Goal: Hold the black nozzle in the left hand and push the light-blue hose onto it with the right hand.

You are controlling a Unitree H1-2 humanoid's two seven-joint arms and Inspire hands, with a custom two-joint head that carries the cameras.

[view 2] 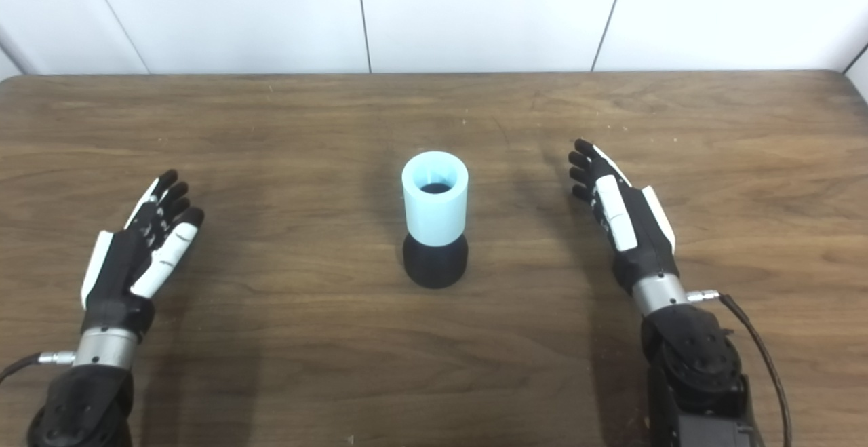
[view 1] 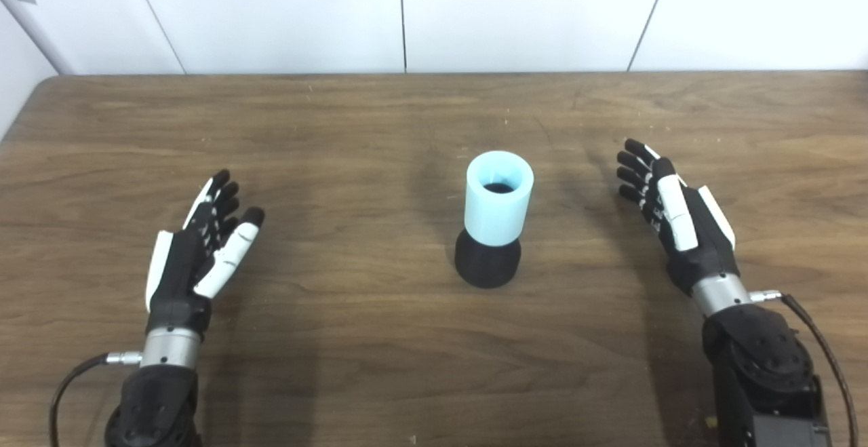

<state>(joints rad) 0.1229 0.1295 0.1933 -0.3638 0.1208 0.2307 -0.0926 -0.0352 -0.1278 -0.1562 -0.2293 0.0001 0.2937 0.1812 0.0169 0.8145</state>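
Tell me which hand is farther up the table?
The right hand: its fingertips reach level with the light-blue hose; the left hand sits nearer the robot.

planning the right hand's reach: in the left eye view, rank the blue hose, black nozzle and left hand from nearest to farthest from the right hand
1. light-blue hose, centre of the table, left of the right hand.
2. black nozzle, under the hose, almost as near.
3. left hand, far to the left on the table.
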